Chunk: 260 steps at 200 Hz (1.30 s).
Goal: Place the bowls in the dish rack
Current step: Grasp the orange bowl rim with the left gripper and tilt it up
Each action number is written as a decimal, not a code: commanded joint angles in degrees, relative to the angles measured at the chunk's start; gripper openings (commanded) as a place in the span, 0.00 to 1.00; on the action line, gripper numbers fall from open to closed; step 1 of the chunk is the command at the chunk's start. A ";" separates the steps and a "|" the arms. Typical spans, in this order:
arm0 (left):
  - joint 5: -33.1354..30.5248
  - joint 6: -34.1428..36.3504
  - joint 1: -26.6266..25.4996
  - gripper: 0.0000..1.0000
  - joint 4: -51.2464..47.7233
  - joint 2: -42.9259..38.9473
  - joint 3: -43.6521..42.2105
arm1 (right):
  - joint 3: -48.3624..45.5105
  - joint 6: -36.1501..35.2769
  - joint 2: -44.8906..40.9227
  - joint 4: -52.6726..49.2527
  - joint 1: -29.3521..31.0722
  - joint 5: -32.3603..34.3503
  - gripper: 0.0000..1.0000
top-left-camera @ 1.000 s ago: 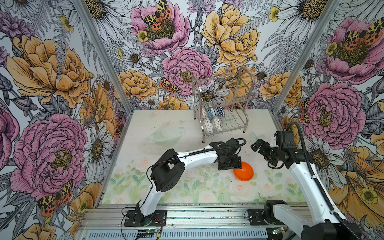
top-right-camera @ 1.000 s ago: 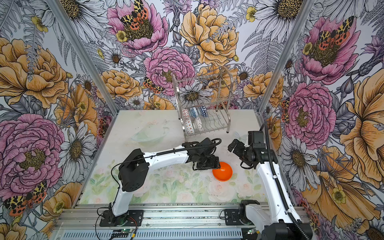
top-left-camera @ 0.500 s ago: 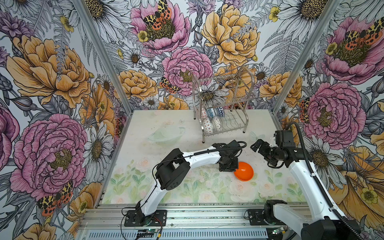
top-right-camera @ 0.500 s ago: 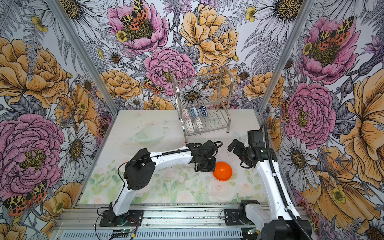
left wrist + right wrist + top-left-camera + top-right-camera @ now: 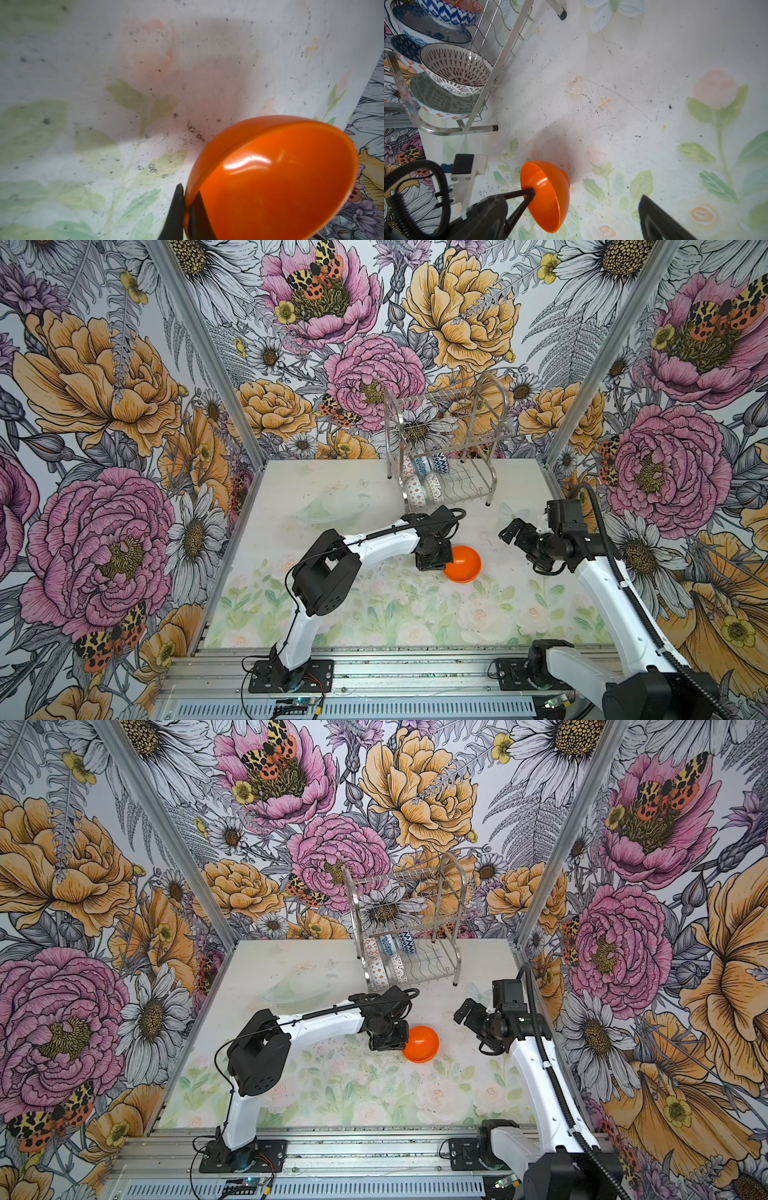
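As the left gripper clamps shut on the rim of the tilted glossy round orange bowl, right of centre in both top views, the grasp seems made. The next move calls for setting it down on the table in front of the shiny steel wire dish rack, upper centre. The right gripper gapes wide, empty.

Orange bowl tilted near dish rack

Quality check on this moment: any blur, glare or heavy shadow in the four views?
Left wrist view: table soft, nearest leaf prints blurred; a bright glare streak inside the orange bowl. Right wrist view: mostly sharp, the bowl throwing a diffuse reddish shadow on the table. Both top views: sharp and evenly lit, no harsh glare on the dish rack.
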 commanded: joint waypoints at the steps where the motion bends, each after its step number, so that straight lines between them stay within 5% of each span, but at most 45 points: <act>1: -2.35 0.10 2.92 0.00 0.37 -5.46 -3.25 | 3.47 -1.58 1.79 0.33 1.94 -0.32 0.99; 122: -3.93 -1.20 9.11 0.03 -0.46 -7.35 -9.32 | 10.84 -7.11 14.58 2.00 17.51 3.56 0.99; 260: -3.99 -1.02 9.65 0.13 -0.48 -5.22 -8.28 | 13.43 -9.82 17.90 1.75 18.81 2.57 0.99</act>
